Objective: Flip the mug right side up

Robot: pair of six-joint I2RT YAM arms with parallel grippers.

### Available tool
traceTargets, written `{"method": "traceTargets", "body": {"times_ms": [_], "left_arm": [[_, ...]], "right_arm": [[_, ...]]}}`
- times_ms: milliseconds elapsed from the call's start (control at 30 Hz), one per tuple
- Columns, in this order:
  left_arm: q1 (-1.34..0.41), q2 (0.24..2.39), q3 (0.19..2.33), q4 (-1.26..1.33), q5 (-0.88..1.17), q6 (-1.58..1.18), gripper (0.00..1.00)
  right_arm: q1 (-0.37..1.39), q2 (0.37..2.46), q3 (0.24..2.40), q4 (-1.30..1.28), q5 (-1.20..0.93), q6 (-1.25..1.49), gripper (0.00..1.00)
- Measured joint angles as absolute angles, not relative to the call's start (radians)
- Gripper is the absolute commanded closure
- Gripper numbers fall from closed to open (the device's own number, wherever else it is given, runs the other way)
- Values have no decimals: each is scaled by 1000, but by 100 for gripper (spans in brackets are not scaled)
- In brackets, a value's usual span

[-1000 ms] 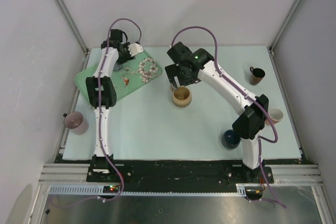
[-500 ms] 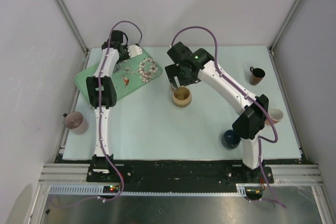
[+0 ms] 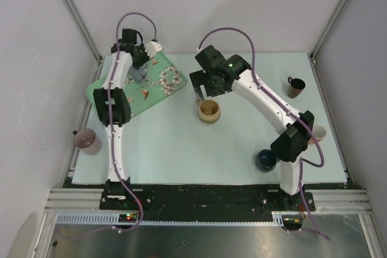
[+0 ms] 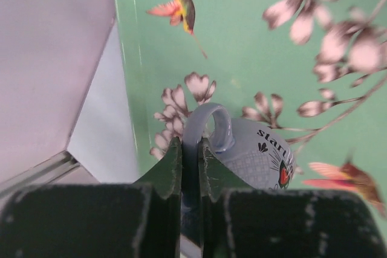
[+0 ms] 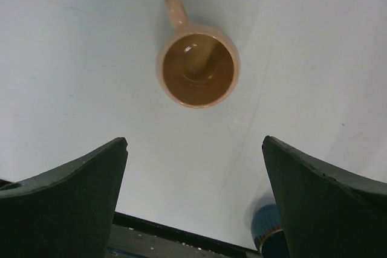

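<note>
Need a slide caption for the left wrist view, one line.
Left pincer shut on the handle of the grey mug, green floral tray behind it.

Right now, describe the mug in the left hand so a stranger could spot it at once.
Find the green flowered mat at the table's far left corner. There the left hand pinches a mug by its handle. It is the only blue-grey one, with black lettering and a red mark.
</note>
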State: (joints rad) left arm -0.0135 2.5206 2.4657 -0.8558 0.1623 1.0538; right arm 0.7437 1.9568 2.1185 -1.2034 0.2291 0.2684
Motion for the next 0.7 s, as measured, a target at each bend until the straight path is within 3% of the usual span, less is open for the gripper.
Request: {"method": "traceTargets", "body": {"times_ms": [333,700], "left_arm": [[7,2223,2373,-865,486,659,100],[-20,2065,2366,-863,698,299,100]], "right_arm": [[648,1789,1990,-977,6,317,1],[624,1788,1953,-606,-306,485,1]]}}
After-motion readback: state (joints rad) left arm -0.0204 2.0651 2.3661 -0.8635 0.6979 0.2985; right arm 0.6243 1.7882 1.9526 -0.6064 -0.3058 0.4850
